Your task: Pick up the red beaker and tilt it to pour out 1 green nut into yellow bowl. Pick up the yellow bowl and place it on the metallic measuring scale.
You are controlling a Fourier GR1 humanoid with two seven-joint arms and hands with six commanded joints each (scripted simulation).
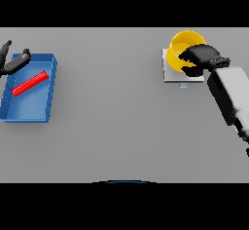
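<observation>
Grey table (112,126) fills the frame. Blue tray (48,85) at far left, with the red beaker (30,84) lying on its side inside it, slanted from lower left to upper right. No green nut visible anywhere, too small or hidden inside the bowl, can't tell.

Upper right: metal scale (171,76), a flat pale square with a small display tab on its lower edge. Yellow bowl (181,46) sits over it, upright as far as I can see, its upper rim reaching past the scale's top edge. Can't tell whether the bowl's base is fully resting on the plate or just above it.

Right hand (200,56) comes in from the right side, fingers curled over the bowl's right rim, gripping it. Left hand (14,62) at the upper left edge, by the tray's top left corner, fingers straight and spread, holding nothing, idle.

Step in hand, my read: the last one, setting the bowl on the scale. To do it well: keep the bowl level so nothing tips out, centre it over the plate since it looks a bit high and right of the middle, lower it straight down until the base sits flat. Then uncurl the fingers gently and lift the hand up and away to the right, without dragging the rim, or the bowl may slide off the plate.
</observation>
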